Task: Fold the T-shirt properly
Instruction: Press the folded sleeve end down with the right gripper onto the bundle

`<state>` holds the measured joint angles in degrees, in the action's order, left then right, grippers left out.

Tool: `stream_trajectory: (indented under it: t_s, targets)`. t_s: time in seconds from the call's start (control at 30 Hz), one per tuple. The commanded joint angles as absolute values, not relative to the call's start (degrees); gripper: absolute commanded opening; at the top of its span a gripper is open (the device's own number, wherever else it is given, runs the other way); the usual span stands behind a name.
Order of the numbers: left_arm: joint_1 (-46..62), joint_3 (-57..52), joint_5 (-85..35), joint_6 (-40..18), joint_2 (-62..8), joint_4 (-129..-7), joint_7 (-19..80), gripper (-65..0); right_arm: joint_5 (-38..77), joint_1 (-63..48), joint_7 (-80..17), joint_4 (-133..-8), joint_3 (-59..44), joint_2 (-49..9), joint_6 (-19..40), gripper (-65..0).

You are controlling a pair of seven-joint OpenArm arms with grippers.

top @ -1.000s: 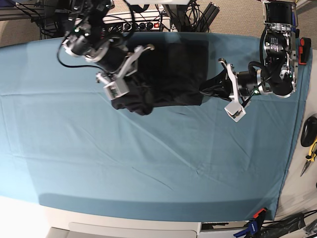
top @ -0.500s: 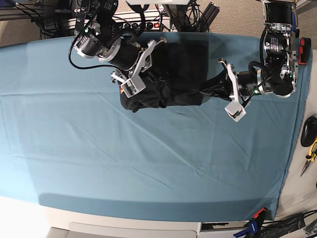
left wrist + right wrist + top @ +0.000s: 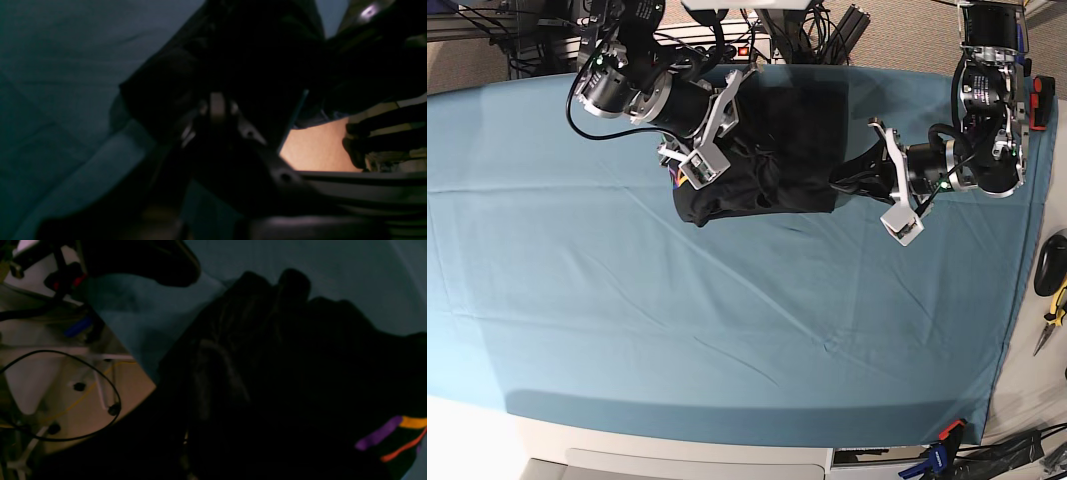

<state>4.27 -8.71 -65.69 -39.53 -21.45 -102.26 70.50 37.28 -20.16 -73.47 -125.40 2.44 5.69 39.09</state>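
Note:
The black T-shirt [image 3: 792, 140] lies as a folded block at the far middle of the teal table cloth [image 3: 727, 330]. My right gripper [image 3: 747, 148] is over its left part, shut on a bunched layer of fabric that it holds over the block. A bit of the rainbow print [image 3: 678, 178] shows at the left edge. In the right wrist view, black fabric [image 3: 300, 356] fills much of the frame, with print stripes [image 3: 380, 436] at the lower right. My left gripper [image 3: 835, 185] is shut on nothing, above the shirt's right edge; in the left wrist view [image 3: 217, 103] it sits against dark fabric [image 3: 250, 50].
Cables and equipment [image 3: 727, 45] stand just behind the table's far edge. Hand tools [image 3: 1052, 290] lie on the white surface at the right. A clamp [image 3: 942, 435] grips the cloth at the front right corner.
My right gripper has moved towards the middle of the shirt and towards the far edge, carrying the bunched left part of the shirt over the folded block. The left arm has not moved.

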Motion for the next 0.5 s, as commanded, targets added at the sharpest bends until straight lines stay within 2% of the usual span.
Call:
stream_trajectory:
  t_s: [0.0, 0.47]
  targets:
    - [3.6, -9.1, -67.4, -40.0, -22.1, -103.2, 69.4, -65.0, 38.5, -20.0, -72.4, -125.0, 2.7, 5.9, 40.0, -65.0]
    - [3.6, -9.1, -67.8, -40.0, -22.1, -103.2, 69.4, -65.0, 36.1, -15.9, -68.6, -114.6, 3.6, 6.0, 40.0, -65.0]
